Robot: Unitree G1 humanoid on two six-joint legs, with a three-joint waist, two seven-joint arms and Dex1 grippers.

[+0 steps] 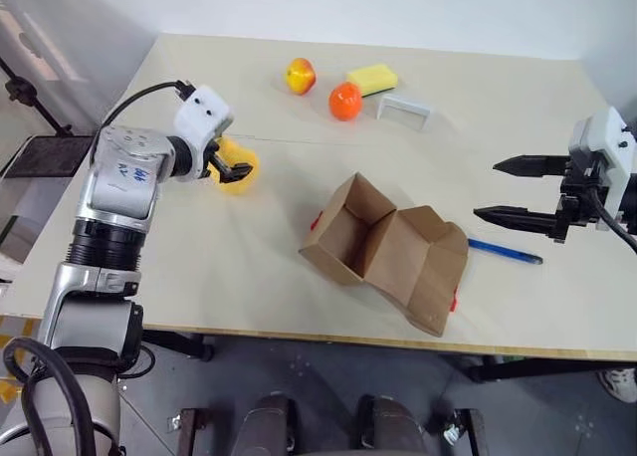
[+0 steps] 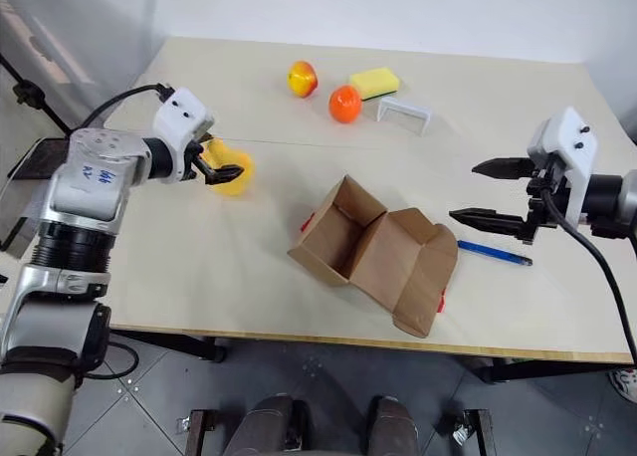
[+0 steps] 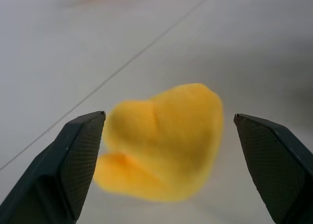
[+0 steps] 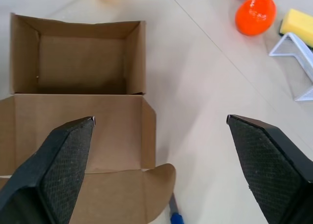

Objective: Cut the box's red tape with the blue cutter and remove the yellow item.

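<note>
The brown box (image 1: 383,252) lies open at the table's middle with its flaps spread and its inside bare. Bits of red tape (image 1: 316,220) show at its edges. To the right of the box, the blue cutter (image 1: 506,251) lies flat on the table. My right gripper (image 1: 486,188) hovers open above the cutter, pointing at the box (image 4: 78,62). The yellow item (image 1: 239,169) rests on the table at the left. My left gripper (image 1: 221,167) is open above the item (image 3: 164,141), clear of it.
At the back of the table sit a yellow-red fruit (image 1: 301,76), an orange (image 1: 344,101), a yellow sponge (image 1: 372,78) and a small white stand (image 1: 404,109). The table's front edge (image 1: 328,335) runs just below the box.
</note>
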